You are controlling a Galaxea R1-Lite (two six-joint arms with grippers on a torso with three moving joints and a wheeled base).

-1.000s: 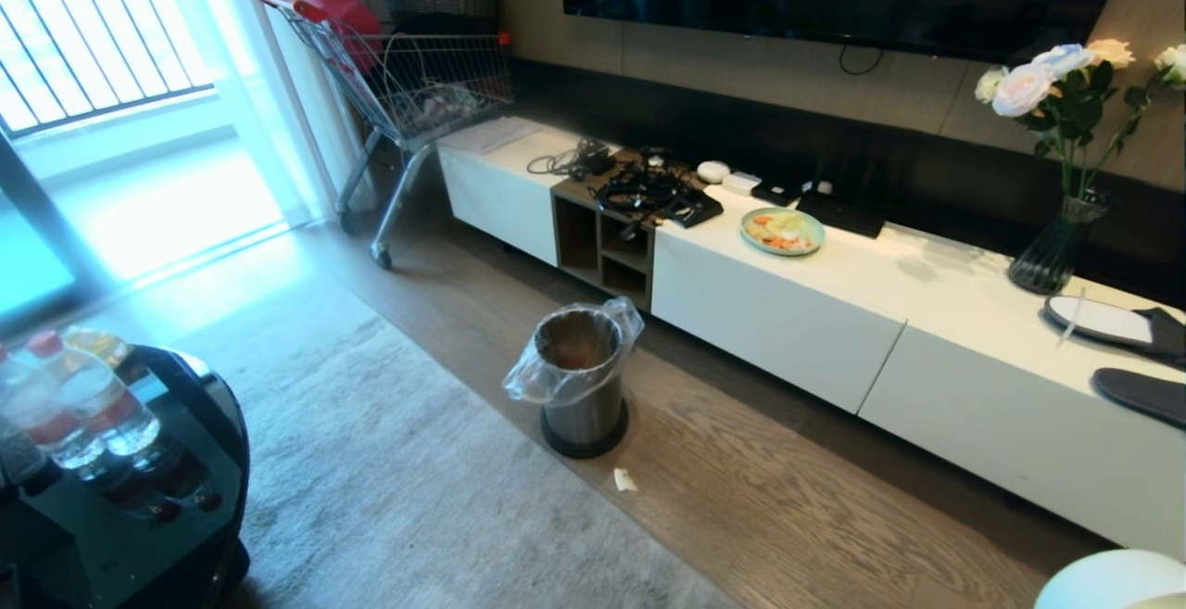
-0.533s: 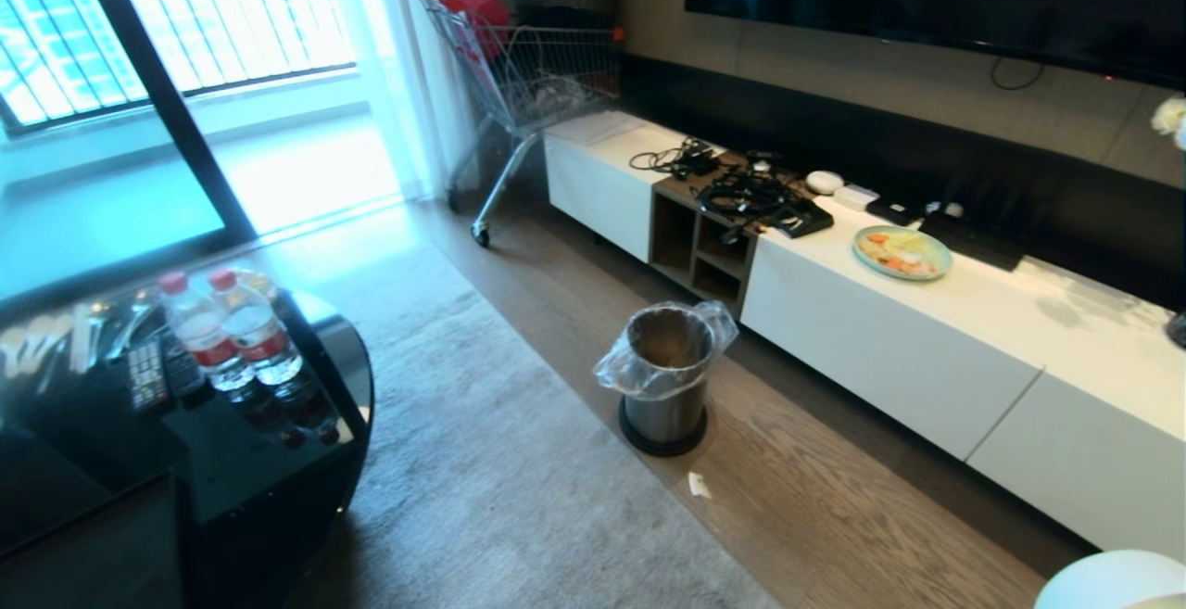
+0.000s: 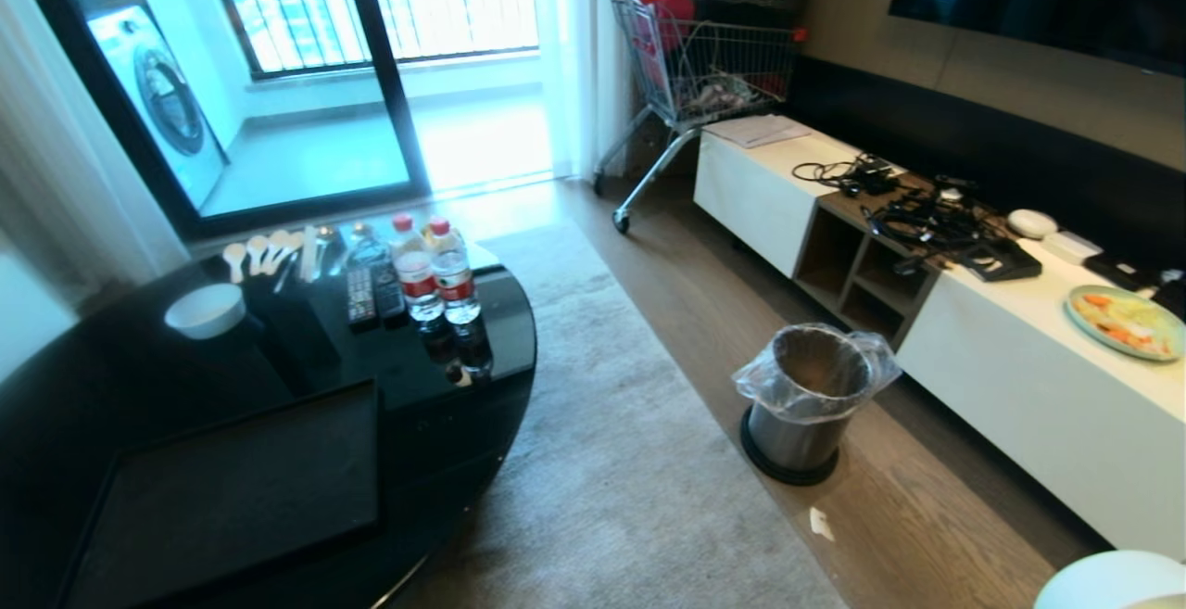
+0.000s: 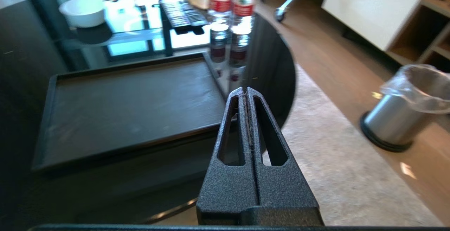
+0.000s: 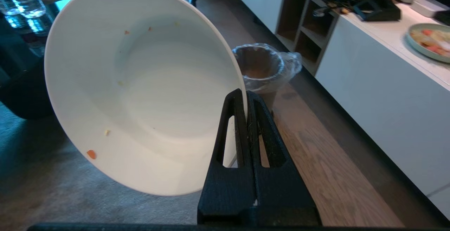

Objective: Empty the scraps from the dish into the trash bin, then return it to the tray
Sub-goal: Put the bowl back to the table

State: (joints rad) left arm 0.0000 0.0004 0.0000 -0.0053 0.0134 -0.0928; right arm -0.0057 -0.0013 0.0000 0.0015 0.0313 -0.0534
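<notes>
The right claw is pinching the rim of the dish, which is tilted on edge with its inside facing the wrist camera; only a few scraps cling to its wall, small orange and pale flecks. In the head view a sliver of the dish shows at the lower right corner. The left claw is pressed together and holds nothing, hanging above the near edge of the black glass tabletop. On that tabletop the tray lies nearest, bare. Beyond it stand a small white bowl, two remotes, two water bottles and a row of spoons. The bin stands on the wood floor beside the rug, just before the white cabinet, where a green plate of food rests.
</notes>
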